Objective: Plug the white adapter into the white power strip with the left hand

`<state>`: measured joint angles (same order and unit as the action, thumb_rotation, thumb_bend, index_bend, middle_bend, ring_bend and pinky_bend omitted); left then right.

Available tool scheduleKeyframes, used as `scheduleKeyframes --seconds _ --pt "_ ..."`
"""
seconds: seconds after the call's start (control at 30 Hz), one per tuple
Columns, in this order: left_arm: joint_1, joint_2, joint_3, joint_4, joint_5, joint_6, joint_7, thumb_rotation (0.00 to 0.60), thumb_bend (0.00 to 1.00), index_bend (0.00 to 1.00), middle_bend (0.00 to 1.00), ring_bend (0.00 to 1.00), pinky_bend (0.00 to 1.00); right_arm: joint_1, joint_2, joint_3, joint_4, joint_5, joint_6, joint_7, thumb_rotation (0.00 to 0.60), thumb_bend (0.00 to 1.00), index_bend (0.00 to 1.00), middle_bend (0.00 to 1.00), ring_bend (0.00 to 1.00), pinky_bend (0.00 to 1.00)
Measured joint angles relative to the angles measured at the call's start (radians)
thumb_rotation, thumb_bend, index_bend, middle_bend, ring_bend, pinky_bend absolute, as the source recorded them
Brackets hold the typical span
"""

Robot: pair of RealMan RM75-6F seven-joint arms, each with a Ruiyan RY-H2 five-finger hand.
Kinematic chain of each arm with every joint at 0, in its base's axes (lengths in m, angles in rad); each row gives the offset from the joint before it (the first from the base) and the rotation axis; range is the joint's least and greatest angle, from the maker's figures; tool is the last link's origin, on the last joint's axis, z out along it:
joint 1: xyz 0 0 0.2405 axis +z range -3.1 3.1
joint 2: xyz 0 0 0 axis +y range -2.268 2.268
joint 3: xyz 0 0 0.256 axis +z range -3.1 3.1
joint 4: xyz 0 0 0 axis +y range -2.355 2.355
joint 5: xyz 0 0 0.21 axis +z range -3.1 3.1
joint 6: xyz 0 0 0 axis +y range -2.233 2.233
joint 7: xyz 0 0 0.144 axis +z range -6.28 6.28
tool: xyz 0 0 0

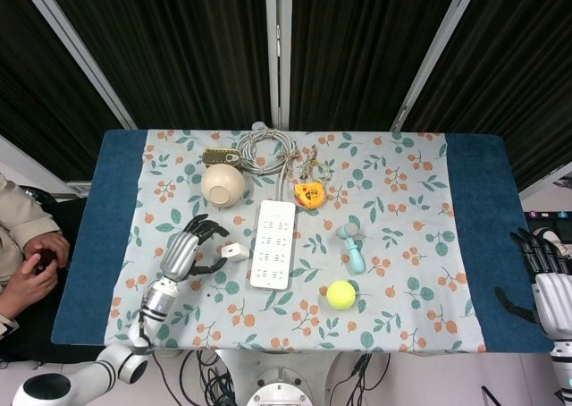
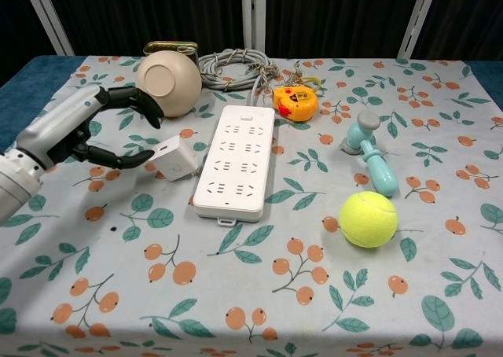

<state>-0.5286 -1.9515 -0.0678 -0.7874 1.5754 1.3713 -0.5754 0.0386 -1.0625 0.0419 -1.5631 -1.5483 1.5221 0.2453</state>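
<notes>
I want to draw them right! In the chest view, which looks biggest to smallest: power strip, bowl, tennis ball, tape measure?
1. White power strip.
2. Beige bowl and tennis ball: look alike; the ball is nearer the camera, so unsure.
3. Yellow tape measure.

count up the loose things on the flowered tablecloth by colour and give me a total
White: 2, adapter and power strip
Beige: 1, bowl
Yellow: 2, tennis ball and tape measure
Light blue: 1, toy hammer
Grey: 1, coiled cable
Brass-coloured: 1, tin behind the bowl
Total: 8
</notes>
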Motion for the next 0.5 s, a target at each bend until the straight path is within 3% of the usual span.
scheduleKeyframes --seconds 0.17,0.3,0.5 --pt "0.006 0.062 -0.008 -0.159 -0.038 -0.048 0.092 0.600 0.26 0.21 0.25 0.14 0.12 0.002 0.009 0.002 -0.004 -0.004 0.000 -0.008 0.600 0.20 0.00 0.00 0.00 0.00" --pt "0.009 0.121 -0.023 -0.356 -0.115 -0.125 0.257 0.600 0.27 0.27 0.28 0.14 0.13 0.003 0.017 0.004 -0.010 -0.004 0.001 -0.011 0.600 0.20 0.00 0.00 0.00 0.00" --pt "0.008 0.153 -0.065 -0.516 -0.265 -0.215 0.516 0.600 0.28 0.32 0.32 0.17 0.14 0.004 0.015 0.003 -0.005 0.000 -0.003 -0.005 0.600 0.20 0.00 0.00 0.00 0.00"
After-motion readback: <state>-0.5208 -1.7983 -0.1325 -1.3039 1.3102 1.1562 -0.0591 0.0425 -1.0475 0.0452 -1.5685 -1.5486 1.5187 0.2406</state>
